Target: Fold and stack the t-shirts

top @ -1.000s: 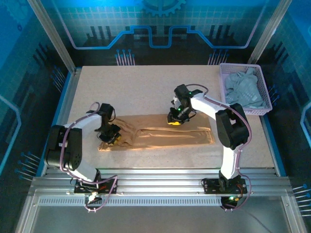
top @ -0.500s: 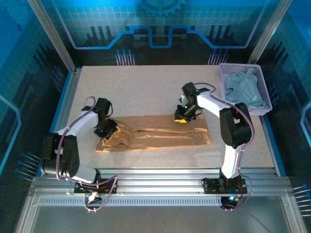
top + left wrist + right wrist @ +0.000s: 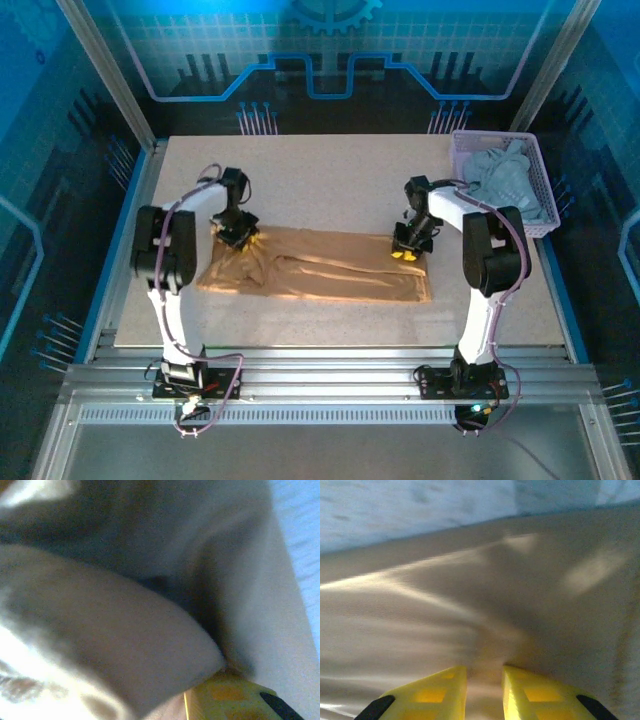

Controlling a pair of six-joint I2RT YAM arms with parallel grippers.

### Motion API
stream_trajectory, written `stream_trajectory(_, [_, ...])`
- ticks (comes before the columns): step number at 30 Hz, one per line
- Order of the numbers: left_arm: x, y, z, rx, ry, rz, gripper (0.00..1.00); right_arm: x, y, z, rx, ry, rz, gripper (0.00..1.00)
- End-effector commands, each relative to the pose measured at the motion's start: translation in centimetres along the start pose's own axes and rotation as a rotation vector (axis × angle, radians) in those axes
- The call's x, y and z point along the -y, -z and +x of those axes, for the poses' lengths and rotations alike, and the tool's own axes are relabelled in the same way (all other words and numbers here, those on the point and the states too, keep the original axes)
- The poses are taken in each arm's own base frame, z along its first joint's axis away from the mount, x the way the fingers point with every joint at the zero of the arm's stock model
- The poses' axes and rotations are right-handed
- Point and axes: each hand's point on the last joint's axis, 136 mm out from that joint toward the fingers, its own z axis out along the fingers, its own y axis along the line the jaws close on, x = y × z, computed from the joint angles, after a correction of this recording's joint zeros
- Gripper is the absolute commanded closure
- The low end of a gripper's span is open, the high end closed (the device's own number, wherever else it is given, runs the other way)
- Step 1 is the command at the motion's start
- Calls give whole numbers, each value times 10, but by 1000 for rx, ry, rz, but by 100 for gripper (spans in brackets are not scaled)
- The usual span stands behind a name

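Your left arm has swung toward the back and your right arm outward since a second ago, spreading the tan t-shirt (image 3: 310, 275) wider across the worktop (image 3: 330, 170). Your right claw (image 3: 484, 675) rests with its fingers apart on the cloth near the right end. Your left claw (image 3: 239, 235) sits at the far left corner; I cannot tell its grip through the blurred cloth. The grey-blue t-shirt (image 3: 500, 180) lies in the lavender basket (image 3: 490, 140).

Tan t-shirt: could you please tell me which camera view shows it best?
Top external: the whole tan t-shirt lies spread on the table, outline clear. The left wrist view gives blurred close folds; the right wrist view, one creased patch.
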Motion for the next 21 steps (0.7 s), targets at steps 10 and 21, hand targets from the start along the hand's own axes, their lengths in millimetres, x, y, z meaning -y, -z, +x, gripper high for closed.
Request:
stream_trajectory(10, [277, -21, -14, -71, -195, 649, 71, -22, -33, 123, -232, -71, 53, 74])
stream_trajectory(21, [350, 102, -3, 22, -248, 1064, 58, -128, -1, 114, -75, 214, -112, 69])
